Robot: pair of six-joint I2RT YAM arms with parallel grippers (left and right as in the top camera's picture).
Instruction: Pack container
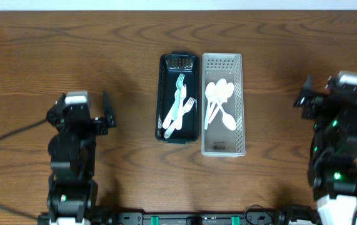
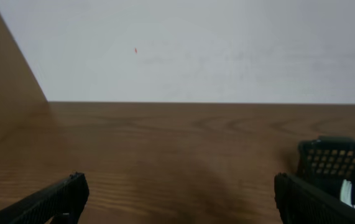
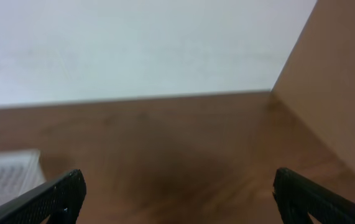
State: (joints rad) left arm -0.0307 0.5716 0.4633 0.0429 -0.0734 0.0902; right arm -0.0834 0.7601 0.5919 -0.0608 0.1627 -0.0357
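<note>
A black basket point(image 1: 164, 100) stands at the table's middle with white and pale blue plastic forks point(image 1: 178, 106) in it. A white basket point(image 1: 236, 100) stands right beside it with several white spoons point(image 1: 219, 100). My left gripper point(image 1: 85, 106) is open and empty at the left, well apart from the baskets. My right gripper point(image 1: 328, 97) is open and empty at the right. The left wrist view point(image 2: 180, 193) shows the black basket's corner point(image 2: 336, 158) by the right finger. The right wrist view point(image 3: 177, 193) shows the white basket's edge point(image 3: 6, 177) at the left.
The wooden table point(image 1: 72, 50) runs out to a pale wall at the back. Cables run from both arm bases at the front edge.
</note>
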